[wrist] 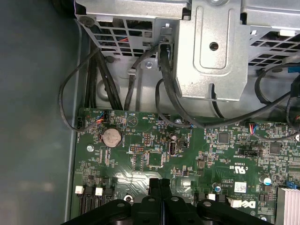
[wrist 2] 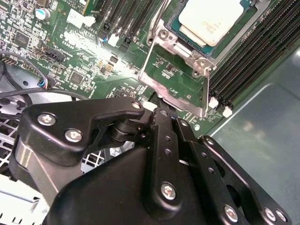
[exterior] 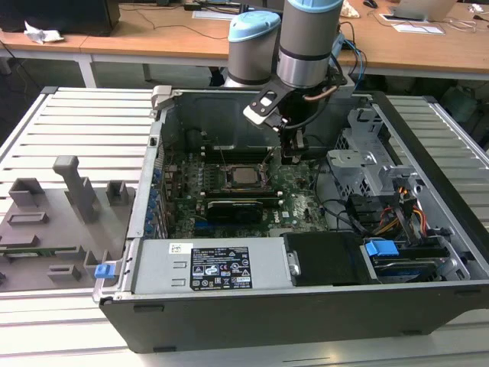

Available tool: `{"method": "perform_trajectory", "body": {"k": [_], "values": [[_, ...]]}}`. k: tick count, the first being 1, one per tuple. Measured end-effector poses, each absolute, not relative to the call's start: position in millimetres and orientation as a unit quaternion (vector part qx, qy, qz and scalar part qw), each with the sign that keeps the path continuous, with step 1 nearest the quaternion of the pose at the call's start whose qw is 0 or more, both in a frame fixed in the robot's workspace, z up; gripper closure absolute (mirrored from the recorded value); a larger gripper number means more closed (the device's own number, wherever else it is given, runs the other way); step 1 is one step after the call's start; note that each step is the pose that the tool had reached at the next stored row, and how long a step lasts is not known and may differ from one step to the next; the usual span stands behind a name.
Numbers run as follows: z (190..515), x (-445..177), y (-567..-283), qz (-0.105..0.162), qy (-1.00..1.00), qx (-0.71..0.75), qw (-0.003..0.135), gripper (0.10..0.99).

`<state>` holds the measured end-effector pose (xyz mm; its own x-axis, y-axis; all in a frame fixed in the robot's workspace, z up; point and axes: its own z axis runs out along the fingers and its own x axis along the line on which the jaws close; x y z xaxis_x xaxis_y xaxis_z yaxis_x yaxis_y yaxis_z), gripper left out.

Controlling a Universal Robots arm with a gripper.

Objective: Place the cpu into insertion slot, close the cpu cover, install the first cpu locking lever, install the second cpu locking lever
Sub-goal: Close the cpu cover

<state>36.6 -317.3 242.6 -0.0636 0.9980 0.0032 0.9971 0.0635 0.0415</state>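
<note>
The cpu (wrist 2: 213,18) runs off the edge in the second wrist view, where the claw (wrist 2: 159,111) hides the board (wrist 2: 70,51) beneath it. In the exterior view the arm (exterior: 306,38) is cut off at the frame's upper middle, the claw's tips too small to tell.

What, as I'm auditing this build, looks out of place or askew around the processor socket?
Nothing looks damaged or spilled. The cpu sits flat in its socket, but the cpu cover is swung open beside it, not over the chip, with the gripper, fingers closed, at the cover's free edge.
</note>
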Motion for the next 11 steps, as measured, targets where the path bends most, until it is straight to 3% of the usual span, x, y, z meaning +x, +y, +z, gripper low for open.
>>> {"method": "perform_trajectory", "body": {"k": [11], "values": [[241.1,34.5,-317.3,0.016,0.729,0.684,0.013,0.98]]}}
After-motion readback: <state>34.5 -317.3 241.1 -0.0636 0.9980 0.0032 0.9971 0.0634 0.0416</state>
